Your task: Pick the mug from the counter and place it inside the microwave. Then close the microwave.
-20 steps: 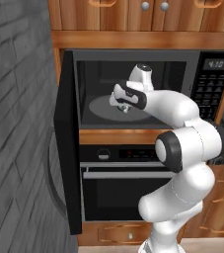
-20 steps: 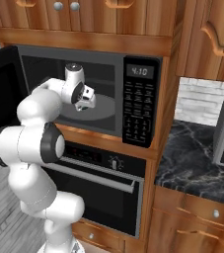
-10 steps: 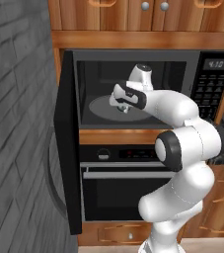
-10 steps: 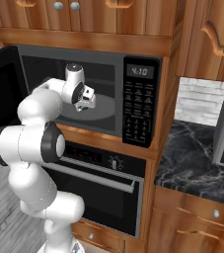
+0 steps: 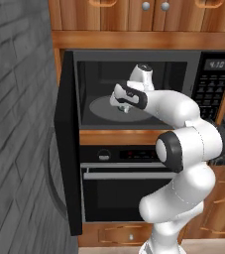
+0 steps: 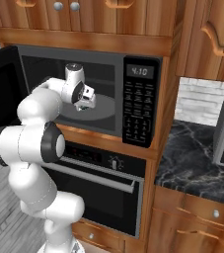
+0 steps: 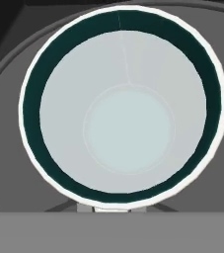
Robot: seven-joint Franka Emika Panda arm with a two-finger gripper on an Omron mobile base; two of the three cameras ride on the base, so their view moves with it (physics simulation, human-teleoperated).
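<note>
A glossy white arm of rounded segments, with dark bands at its joints.

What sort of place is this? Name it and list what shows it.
A home kitchen, rendered in simulation: a built-in microwave with its door open, a black wall oven below it, wooden cabinets above, and a black marble counter alongside.

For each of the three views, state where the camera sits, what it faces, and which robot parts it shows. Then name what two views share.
Left base view: behind the arm's left, facing the open microwave; arm rises at lower right.
Right base view: behind its right, facing the same microwave and counter; arm at lower left.
Hand view: on the hand, looking down into the mug over the turntable.
Both base views share the microwave, oven and arm.
</note>
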